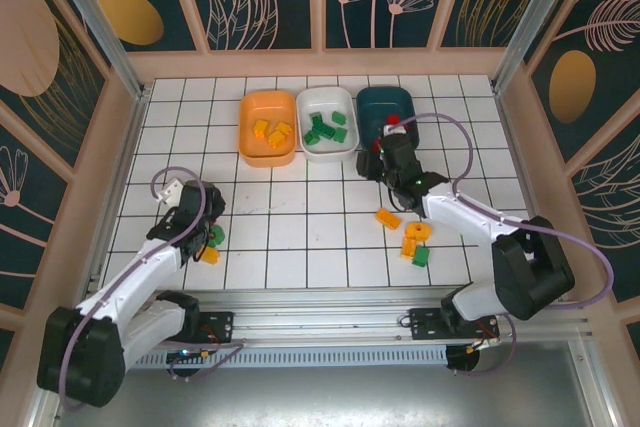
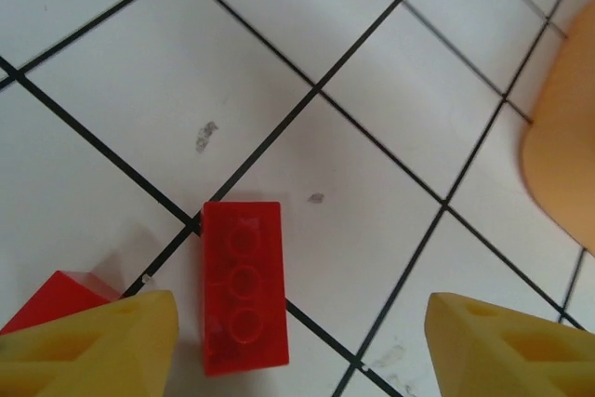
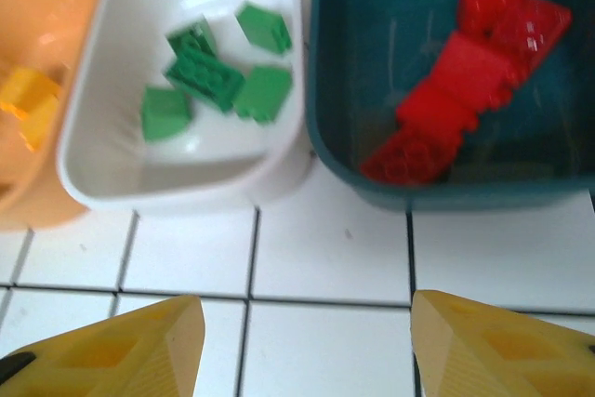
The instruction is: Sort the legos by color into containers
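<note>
Now | left claw point(image 2: 302, 337) apart, red brick point(image 2: 244, 285) between | right claw point(image 3: 307, 337) apart, empty, bare tile point(image 3: 325, 267) before teal tub point(image 3: 446, 194) rim

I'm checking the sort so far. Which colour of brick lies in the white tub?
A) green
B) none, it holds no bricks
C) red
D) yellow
A: in the right wrist view the green bricks lie inside the white tub, while the red bricks sit in the teal tub beside it.
</note>
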Available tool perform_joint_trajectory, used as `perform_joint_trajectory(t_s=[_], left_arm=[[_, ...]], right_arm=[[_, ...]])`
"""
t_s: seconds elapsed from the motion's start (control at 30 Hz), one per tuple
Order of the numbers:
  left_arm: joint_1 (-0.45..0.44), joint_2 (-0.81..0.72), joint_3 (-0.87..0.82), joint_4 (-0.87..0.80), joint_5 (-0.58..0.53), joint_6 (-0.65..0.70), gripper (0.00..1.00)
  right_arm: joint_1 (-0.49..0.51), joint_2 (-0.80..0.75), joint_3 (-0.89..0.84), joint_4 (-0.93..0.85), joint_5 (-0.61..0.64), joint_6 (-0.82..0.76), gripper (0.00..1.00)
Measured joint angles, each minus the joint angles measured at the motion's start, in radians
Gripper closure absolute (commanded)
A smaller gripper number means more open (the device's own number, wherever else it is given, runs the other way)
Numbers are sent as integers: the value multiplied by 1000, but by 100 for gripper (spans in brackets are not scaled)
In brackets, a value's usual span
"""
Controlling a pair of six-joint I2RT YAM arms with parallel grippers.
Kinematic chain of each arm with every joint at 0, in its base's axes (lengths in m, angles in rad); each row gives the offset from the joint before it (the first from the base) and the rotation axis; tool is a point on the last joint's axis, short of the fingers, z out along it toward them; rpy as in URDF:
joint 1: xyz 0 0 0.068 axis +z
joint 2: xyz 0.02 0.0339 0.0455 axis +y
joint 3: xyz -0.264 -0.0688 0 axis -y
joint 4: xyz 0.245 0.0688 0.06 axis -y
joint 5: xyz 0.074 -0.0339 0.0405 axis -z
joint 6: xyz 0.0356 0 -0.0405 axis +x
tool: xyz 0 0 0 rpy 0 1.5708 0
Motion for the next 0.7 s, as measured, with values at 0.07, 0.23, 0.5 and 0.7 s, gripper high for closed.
perform_joint_trajectory(t_s=[0.07,0.23,0.5,0.7], left_arm=[[10,84,22,6,23,4,37],[17,221,67,9,47,-5,33],[22,323,73,32,41,-22,37],[45,409,84,105,22,2,54]], right_arm=[[0,-10,-39,9,-4,1,40],[0,-60,-108,48,-8,3,40],[0,-113,-118,89,-15,8,40],[0,-121,-124,99,-22,11,41]])
